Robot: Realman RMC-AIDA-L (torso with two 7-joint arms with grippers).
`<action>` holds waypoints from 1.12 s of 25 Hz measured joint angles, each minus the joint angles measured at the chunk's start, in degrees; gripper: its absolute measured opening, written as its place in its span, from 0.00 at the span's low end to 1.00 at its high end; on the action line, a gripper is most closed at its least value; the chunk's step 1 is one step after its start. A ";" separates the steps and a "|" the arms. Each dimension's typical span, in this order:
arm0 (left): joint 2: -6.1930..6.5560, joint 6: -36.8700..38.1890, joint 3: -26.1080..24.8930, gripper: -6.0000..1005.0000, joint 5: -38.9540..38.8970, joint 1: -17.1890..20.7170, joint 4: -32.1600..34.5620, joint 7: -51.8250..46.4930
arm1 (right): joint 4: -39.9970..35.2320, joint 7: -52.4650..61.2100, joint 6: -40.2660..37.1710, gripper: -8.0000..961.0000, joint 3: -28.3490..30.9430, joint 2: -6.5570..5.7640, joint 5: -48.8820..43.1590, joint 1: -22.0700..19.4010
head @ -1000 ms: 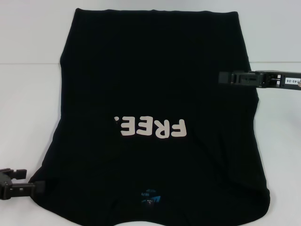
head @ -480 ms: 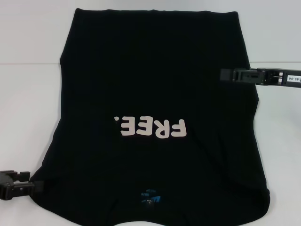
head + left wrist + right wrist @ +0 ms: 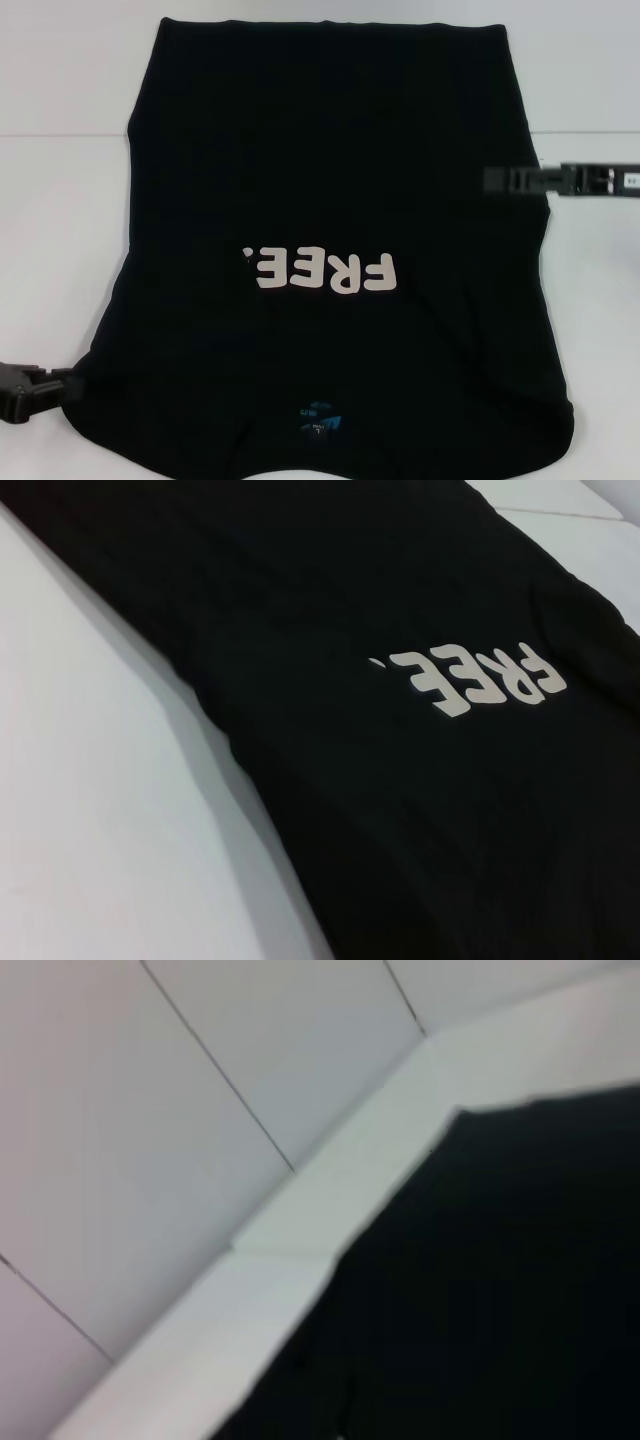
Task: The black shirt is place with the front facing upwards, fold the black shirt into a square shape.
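Head view: your black shirt [image 3: 330,240] lay spread flat on the white table [image 3: 60,220], filling the middle, its "FREE" lettering [image 3: 320,272] facing up and the blue neck label [image 3: 318,420] at the near edge. No containers were in sight. Your left gripper [image 3: 45,385] sat at the shirt's near left corner, touching its edge; you could not tell how its claw stood. Your right gripper [image 3: 515,180] reached in over the shirt's right edge, its claw state also not readable. Bare table lay open along both sides of the cloth.

Left wrist view: you had the shirt [image 3: 400,730] running diagonally, lettering [image 3: 480,680] legible, bare table [image 3: 100,810] beside its edge; no fingers appeared.

Right wrist view: only here did you see the shirt's [image 3: 480,1290] far corner against the table rim [image 3: 300,1230] and a panelled wall [image 3: 180,1100]
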 joint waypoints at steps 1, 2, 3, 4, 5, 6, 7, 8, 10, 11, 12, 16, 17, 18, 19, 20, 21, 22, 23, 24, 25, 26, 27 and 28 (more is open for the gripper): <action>0.00 0.12 -0.04 0.40 0.01 -0.12 0.06 -0.04 | -0.05 1.34 -0.22 0.95 -0.03 -0.38 -1.67 0.15; 0.01 0.14 -0.04 0.36 0.01 -0.15 0.08 -0.07 | -0.08 2.99 -0.83 0.95 -0.06 -0.93 -3.76 0.37; 0.01 0.20 -0.04 0.32 0.01 -0.18 0.09 -0.13 | -0.10 4.80 -1.60 0.95 -0.07 -1.45 -5.79 0.54; 0.01 0.24 -0.01 0.28 0.01 -0.21 0.09 -0.19 | -0.13 6.78 -2.67 0.95 -0.08 -1.94 -8.04 0.72; 0.01 0.31 0.00 0.24 0.01 -0.22 0.09 -0.21 | -0.25 8.19 -3.46 0.95 -0.08 -2.33 -9.55 0.84; 0.01 0.40 0.00 0.20 0.01 -0.24 0.09 -0.23 | -0.43 9.47 -4.24 0.95 -0.08 -2.64 -10.87 0.89; 0.01 0.50 -0.02 0.17 0.01 -0.24 0.09 -0.24 | -0.79 10.61 -5.24 0.95 -0.08 -2.88 -12.29 0.88; 0.01 0.54 -0.05 0.13 0.01 -0.25 0.09 -0.24 | -1.19 11.34 -6.25 0.95 -0.08 -3.03 -13.48 0.73; 0.01 0.62 -0.11 0.06 0.01 -0.25 0.09 -0.24 | -1.66 12.48 -8.34 0.95 -0.06 -3.25 -15.67 0.39; 0.01 0.63 -0.11 0.03 0.01 -0.26 0.08 -0.24 | -1.71 12.84 -9.26 0.95 0.04 -3.33 -16.55 0.22; 0.01 0.63 -0.11 0.03 0.01 -0.29 0.08 -0.24 | -1.72 13.23 -10.36 0.95 0.17 -3.38 -17.53 -0.03; 0.00 0.64 -0.26 0.03 -0.12 -0.34 0.07 -0.30 | -1.71 14.47 -13.15 0.95 0.18 -3.51 -20.25 -1.33; -0.03 0.64 -0.26 0.03 -0.16 -0.36 0.06 -0.35 | -1.64 14.71 -13.63 0.95 0.08 -3.51 -20.88 -1.66; -0.08 0.64 -0.26 0.03 -0.17 -0.42 0.06 -0.43 | -1.57 14.81 -14.14 0.95 0.00 -3.51 -21.54 -1.93; -0.10 0.64 -0.27 0.03 -0.17 -0.49 0.06 -0.49 | -1.57 14.89 -14.60 0.95 0.04 -3.47 -22.25 -2.16; -0.13 0.64 -0.27 0.03 -0.17 -0.57 0.04 -0.51 | -1.61 15.02 -15.08 0.95 0.14 -3.38 -23.07 -2.41; -0.14 0.61 -0.27 0.03 -0.16 -0.68 -0.03 -0.53 | -1.70 15.22 -15.45 0.95 0.18 -3.30 -23.75 -2.61; -0.15 0.58 -0.27 0.03 -0.16 -0.78 -0.09 -0.53 | -1.78 15.41 -15.81 0.95 0.17 -3.22 -24.23 -2.77; -0.17 0.53 -0.26 0.03 -0.15 -0.90 -0.17 -0.53 | -1.85 15.56 -16.20 0.95 0.10 -3.20 -24.54 -2.88; -0.19 0.50 -0.22 0.03 -0.15 -1.01 -0.24 -0.53 | -1.85 15.61 -16.61 0.95 -0.02 -3.15 -24.82 -2.95; -0.23 0.49 -0.17 0.03 -0.14 -1.10 -0.29 -0.53 | -1.85 15.66 -16.95 0.95 -0.08 -3.05 -25.21 -2.96; -0.31 0.48 -0.12 0.03 -0.14 -1.19 -0.29 -0.53 | -1.85 15.72 -17.23 0.95 -0.10 -2.92 -25.82 -2.87; -0.35 0.47 -0.10 0.03 -0.13 -1.23 -0.29 -0.53 | -1.85 15.81 -17.39 0.95 -0.11 -2.71 -26.68 -2.65; -0.39 0.47 -0.07 0.03 -0.13 -1.29 -0.28 -0.53 | -1.85 15.89 -17.48 0.95 -0.11 -2.57 -27.27 -2.46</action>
